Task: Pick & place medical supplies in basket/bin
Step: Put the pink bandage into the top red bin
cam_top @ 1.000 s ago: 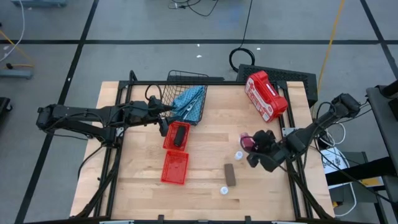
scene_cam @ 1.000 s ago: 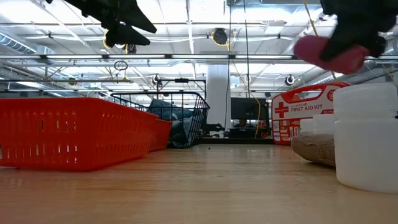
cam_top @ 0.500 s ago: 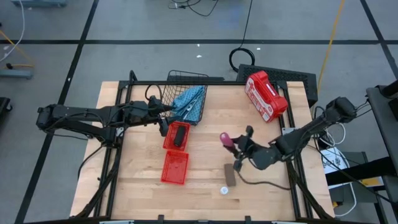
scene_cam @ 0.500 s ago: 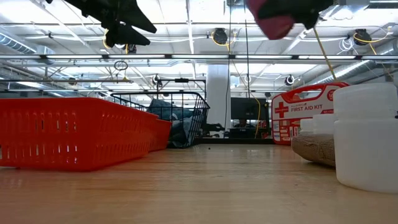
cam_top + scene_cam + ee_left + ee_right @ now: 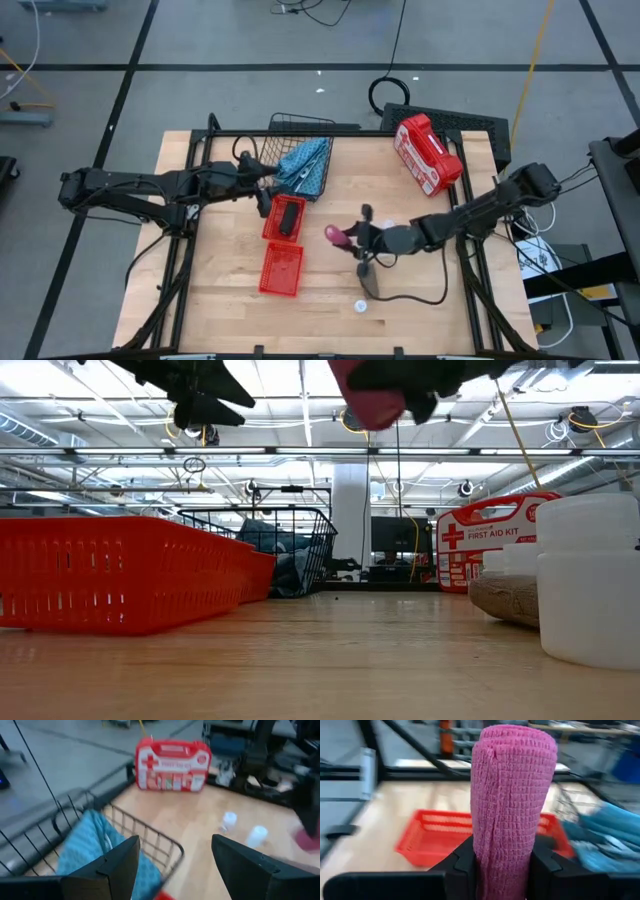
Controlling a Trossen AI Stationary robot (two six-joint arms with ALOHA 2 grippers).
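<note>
Item: pink woven bandage roll (image 5: 335, 234), centre of the high frame, airborne, pinched between the right gripper (image 5: 347, 238) fingers.
Destination: red perforated plastic bins (image 5: 283, 218), left of centre; upper one holds a black roll (image 5: 287, 217).
Handling advice: keep the roll level, centre it above a bin, then release low.
Left gripper (image 5: 262, 180), spread, empty, beside the black wire basket (image 5: 300, 125).

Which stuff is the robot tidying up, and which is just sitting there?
Job things:
pink roll in right gripper
brown roll
black roll
blue pouch
vials
wire basket
red bins

Just lying about:
first aid case
</note>
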